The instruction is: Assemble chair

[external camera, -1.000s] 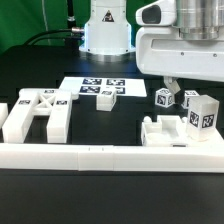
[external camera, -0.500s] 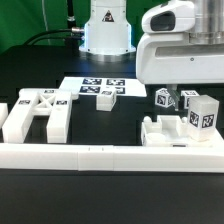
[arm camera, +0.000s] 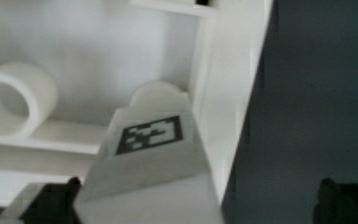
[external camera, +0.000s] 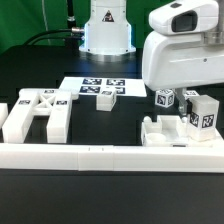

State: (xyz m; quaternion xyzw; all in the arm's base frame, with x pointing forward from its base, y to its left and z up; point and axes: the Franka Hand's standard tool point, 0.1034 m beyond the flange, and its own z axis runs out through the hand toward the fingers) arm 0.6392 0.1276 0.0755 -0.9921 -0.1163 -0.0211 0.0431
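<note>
The chair parts are chunky white pieces with square tags. An H-shaped frame part [external camera: 35, 112] lies at the exterior view's left. A low blocky part [external camera: 165, 132] lies at the right, with two tagged blocks [external camera: 203, 114] behind it and a taller one standing in it. My white hand [external camera: 185, 55] hangs over this right group, and one of its fingers shows among the tagged blocks. In the wrist view my gripper [arm camera: 197, 205] is open, with its dark fingertips [arm camera: 51, 200] wide apart. A tagged white piece [arm camera: 149, 135] stands between them, untouched. A raised round ring stands beside it.
The marker board [external camera: 95, 88] lies flat at the middle back. A long white border rail [external camera: 100, 156] runs along the front of the table. The robot base [external camera: 105, 35] stands behind the marker board.
My hand has moved toward the exterior view's right and grown larger in frame. The finger that showed above the tagged blocks one second ago is now among them.
</note>
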